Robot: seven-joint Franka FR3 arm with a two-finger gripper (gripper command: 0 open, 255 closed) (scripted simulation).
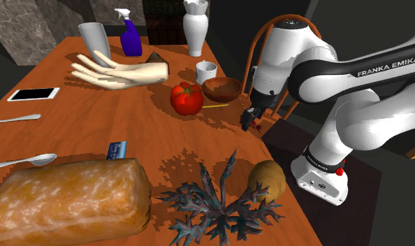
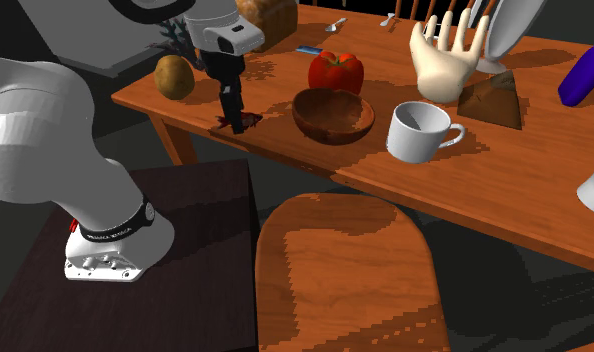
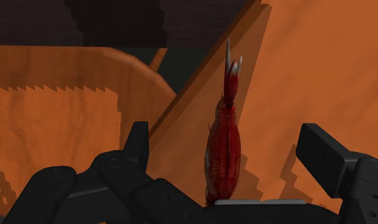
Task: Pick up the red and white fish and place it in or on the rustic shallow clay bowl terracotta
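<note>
I see the hand (image 3: 226, 141) low over the near edge of the bench (image 1: 94, 133), fingers spread apart on either side of the red and white fish (image 3: 223, 153) (neither one touches it). The fish sits at the bench's edge, near the brown bowl (image 1: 221, 87).

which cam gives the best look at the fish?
Wrist view: the fish stands large between the gripper's open fingers, red body, whitish tail tips, touching neither finger. Shoulder and second exterior views give a small red sliver under the gripper near the table edge.
</note>
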